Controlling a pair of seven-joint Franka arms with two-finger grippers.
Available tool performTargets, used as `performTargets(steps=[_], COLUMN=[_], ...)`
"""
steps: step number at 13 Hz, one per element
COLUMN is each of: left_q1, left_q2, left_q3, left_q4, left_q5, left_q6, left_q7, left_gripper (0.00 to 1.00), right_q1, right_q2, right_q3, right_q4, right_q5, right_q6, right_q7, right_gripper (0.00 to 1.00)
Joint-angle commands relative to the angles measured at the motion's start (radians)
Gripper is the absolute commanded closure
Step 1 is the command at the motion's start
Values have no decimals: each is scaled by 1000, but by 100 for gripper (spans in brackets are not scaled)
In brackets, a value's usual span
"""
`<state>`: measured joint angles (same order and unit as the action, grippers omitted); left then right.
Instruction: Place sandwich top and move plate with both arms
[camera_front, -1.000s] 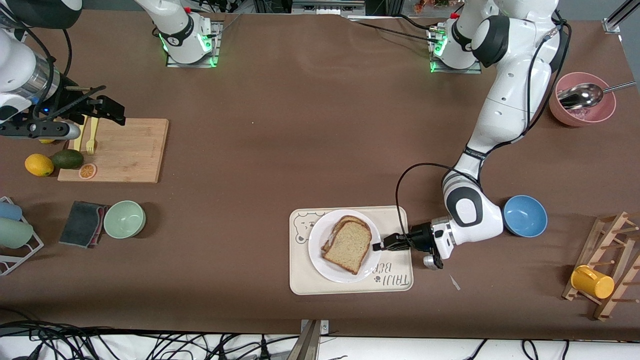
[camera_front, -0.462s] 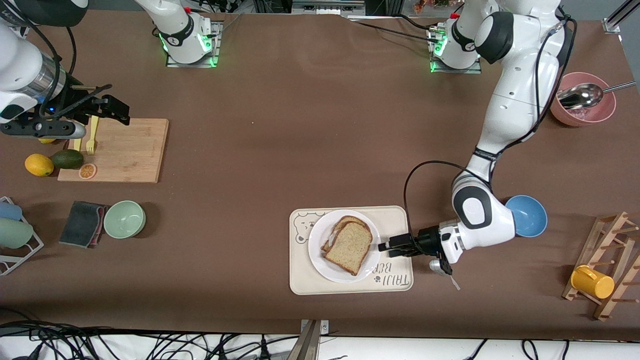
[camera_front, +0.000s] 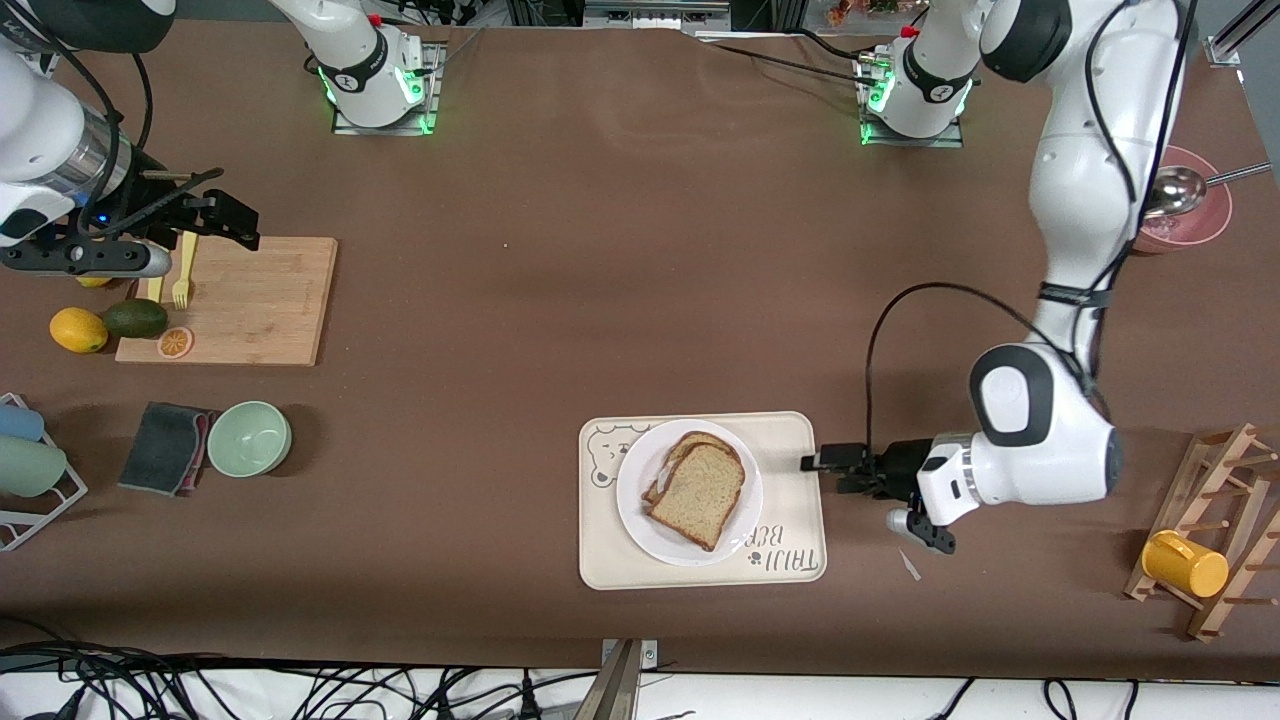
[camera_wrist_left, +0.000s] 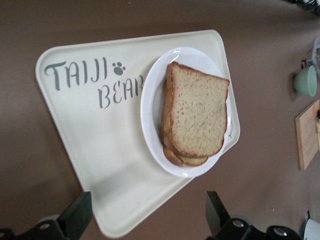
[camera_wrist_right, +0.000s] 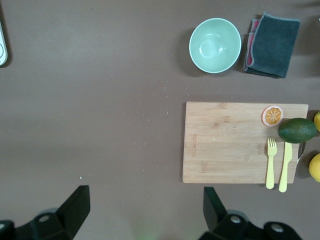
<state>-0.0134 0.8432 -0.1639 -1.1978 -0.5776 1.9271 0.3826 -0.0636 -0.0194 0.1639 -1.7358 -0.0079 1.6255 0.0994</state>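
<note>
The sandwich top (camera_front: 697, 492), a plain brown bread slice, lies on another slice on the white plate (camera_front: 638, 522), which sits on the cream bear tray (camera_front: 700, 575). My left gripper (camera_front: 822, 472) is open and holds nothing, just past the tray's edge toward the left arm's end. In the left wrist view the sandwich top (camera_wrist_left: 197, 110) covers the stack on the plate (camera_wrist_left: 151, 100), and my left gripper (camera_wrist_left: 146, 217) has its black fingers (camera_wrist_left: 77, 217) spread over the tray's corner. My right gripper (camera_front: 232, 222) hangs open over the cutting board's corner; its wrist view shows my right gripper (camera_wrist_right: 145, 210) over bare table.
A wooden cutting board (camera_front: 250, 300) with a fork, a knife, an orange slice, an avocado and a lemon lies at the right arm's end. A pale green bowl (camera_front: 249, 438) and a dark cloth (camera_front: 165, 447) lie nearer the camera. A pink bowl (camera_front: 1200, 225) and a mug rack (camera_front: 1220, 530) stand at the left arm's end.
My left gripper has opened, let go of the sandwich top and drawn back off the plate toward the left arm's end. The right arm has hardly moved.
</note>
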Motion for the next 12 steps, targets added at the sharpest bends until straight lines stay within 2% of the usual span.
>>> performTargets(steps=[1,3,8,11,12], left_q1=[-13,-22,-42,-45,-43], left_q2=[-143,-228,-401,-507,-577], left_q3=[14,4,0,3,3], left_q4=[-42,-42,-43,-63,-148], left_q5=[203,376,563,591,596], left_q6=[-147,-274,-430,-525,-501], left_q7=[-149,-249,-312,-326,-326], left_gripper=[0,0,0,0,0], right_q1=[-2,-2,-2,-2,-2], right_q2=[-7,-7,-7,-7,-7], right_q3=[0,-1,-4,-4,-3], right_q4=[7,8,8,8,8], right_q5=[3,5,34,32,34], right_q6=[-3,-3,-1,-1,-1], right_q7=[9,8,9,9,9], right_gripper=[0,0,0,0,0])
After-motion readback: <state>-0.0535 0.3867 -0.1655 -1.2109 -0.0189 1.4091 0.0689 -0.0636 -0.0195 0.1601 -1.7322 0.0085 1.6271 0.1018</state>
